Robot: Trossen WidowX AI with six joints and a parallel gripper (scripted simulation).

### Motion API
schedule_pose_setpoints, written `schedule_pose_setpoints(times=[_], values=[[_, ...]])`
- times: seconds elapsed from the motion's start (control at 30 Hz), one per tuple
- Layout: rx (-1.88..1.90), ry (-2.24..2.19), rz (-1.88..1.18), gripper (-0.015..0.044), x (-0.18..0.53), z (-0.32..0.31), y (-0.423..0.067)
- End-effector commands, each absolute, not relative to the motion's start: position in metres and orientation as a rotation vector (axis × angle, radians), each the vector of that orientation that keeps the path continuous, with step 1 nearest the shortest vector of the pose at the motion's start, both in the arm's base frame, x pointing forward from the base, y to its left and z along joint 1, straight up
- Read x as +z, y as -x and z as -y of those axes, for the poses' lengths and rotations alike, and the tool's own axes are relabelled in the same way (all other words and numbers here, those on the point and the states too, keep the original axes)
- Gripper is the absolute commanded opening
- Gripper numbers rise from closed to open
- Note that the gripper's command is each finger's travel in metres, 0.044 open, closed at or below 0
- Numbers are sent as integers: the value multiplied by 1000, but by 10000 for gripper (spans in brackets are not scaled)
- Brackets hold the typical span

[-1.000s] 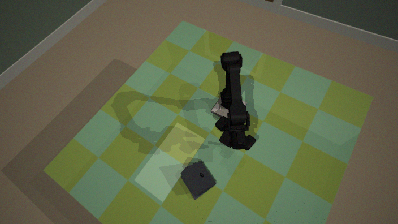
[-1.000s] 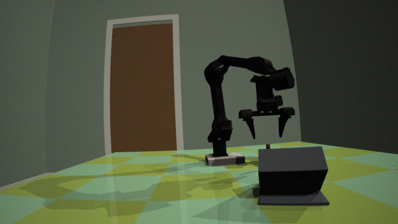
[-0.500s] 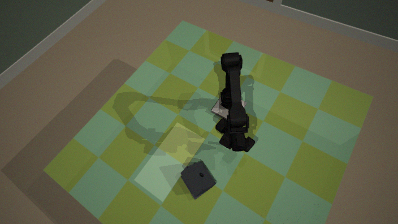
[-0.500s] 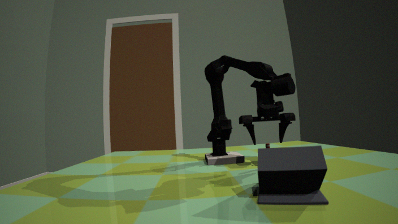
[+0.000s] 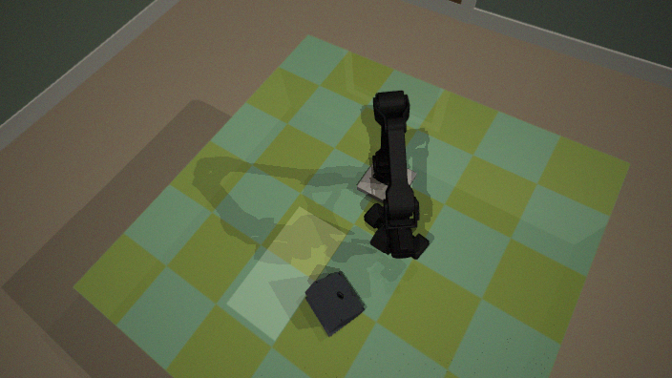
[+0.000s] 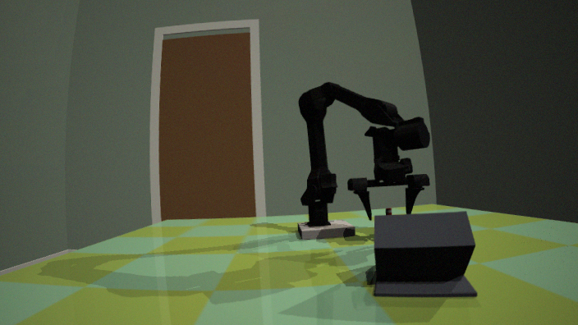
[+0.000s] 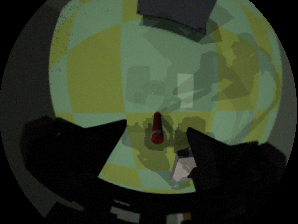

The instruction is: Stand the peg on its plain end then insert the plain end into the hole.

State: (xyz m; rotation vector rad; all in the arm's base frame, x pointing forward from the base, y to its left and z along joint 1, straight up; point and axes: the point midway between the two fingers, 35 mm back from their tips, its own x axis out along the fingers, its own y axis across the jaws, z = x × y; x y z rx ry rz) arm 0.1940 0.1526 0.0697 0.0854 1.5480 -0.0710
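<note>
The red peg (image 6: pixel 388 211) (image 7: pixel 157 128) stands upright on the table, with its pale banded end up as far as I can tell. My gripper (image 6: pixel 388 215) (image 7: pixel 157 127) (image 5: pixel 398 247) is open wide and points straight down over it, one finger on each side, fingertips low around the peg without touching it. In the top view the gripper hides the peg. The dark sloped panel (image 5: pixel 325 310) (image 6: pixel 423 246) sits just in front of the gripper, and the hole (image 5: pixel 340 295) shows in its face.
The arm's grey base plate (image 5: pixel 368 185) (image 6: pixel 326 231) is behind the gripper. The checkered table top has the brown floor around it. A brown door (image 6: pixel 205 123) is in the back wall.
</note>
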Motion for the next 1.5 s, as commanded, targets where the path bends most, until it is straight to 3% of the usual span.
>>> schedule_pose_setpoints(times=[0.0, 0.3, 0.8, 1.03, 1.47], values=[[-67, -85, -1554, 440, 62, -153, -193], [-67, -85, -1554, 440, 52, -152, -192], [-72, -84, -1550, 46, 55, -152, -193], [-72, -84, -1550, 0, 55, -152, -193], [-69, -84, -1552, 0, 93, -153, -195]])
